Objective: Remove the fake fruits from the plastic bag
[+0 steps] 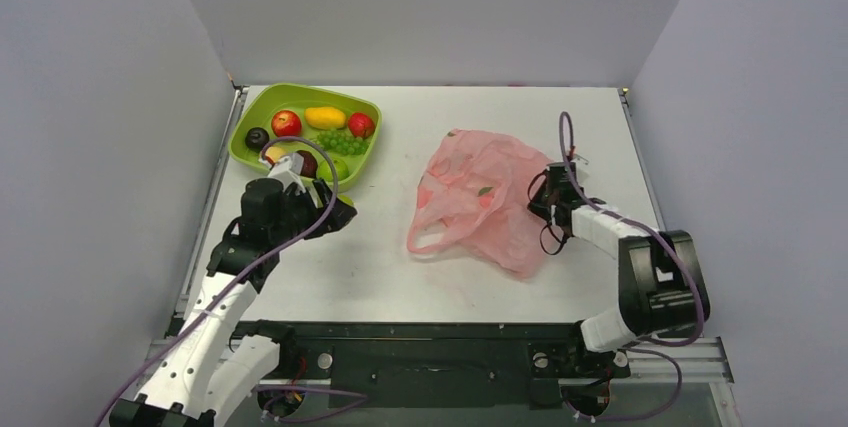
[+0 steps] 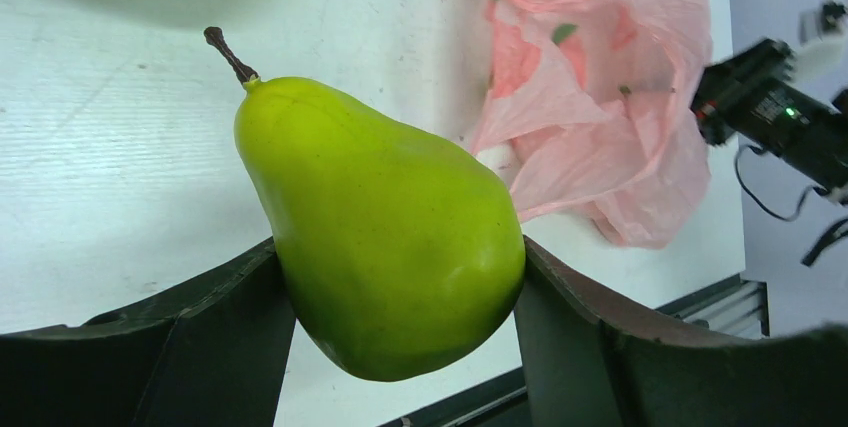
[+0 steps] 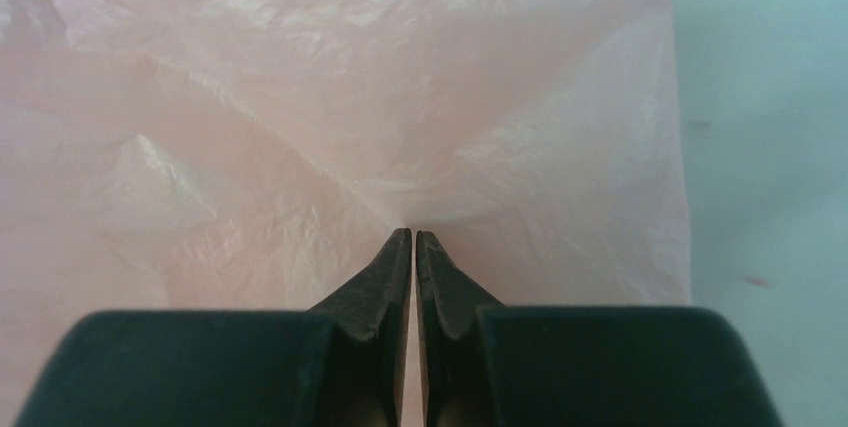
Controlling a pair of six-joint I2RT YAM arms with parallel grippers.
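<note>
One pear (image 2: pixel 380 237) is in my left tool (image 2: pixel 400 282), clamped across its wide lower half between both fingers, with the stem pointing toward the tray (image 1: pixel 245 137). The tool hangs above the table (image 1: pixel 390 277), just short of the tray's near edge and well apart from the bag (image 1: pixel 478 197). My right tool (image 3: pixel 413 239) is closed to a narrow pinch on a fold of the bag's film at its right side, and the film puckers toward the fingertips. The bag lies crumpled on the table, one loop handle toward the near edge. I cannot tell whether it holds any more fruit.

Step in hand, by my judgement: transfer of the pear to the tray, where a red apple (image 1: pixel 287 123) and grapes (image 1: pixel 340 140) lie. Next move: carry the pear over a free part of the tray, lower it, then widen the left tool. The pear is smooth and rounded, so it may roll on release. The right tool should hold the bag steady.
</note>
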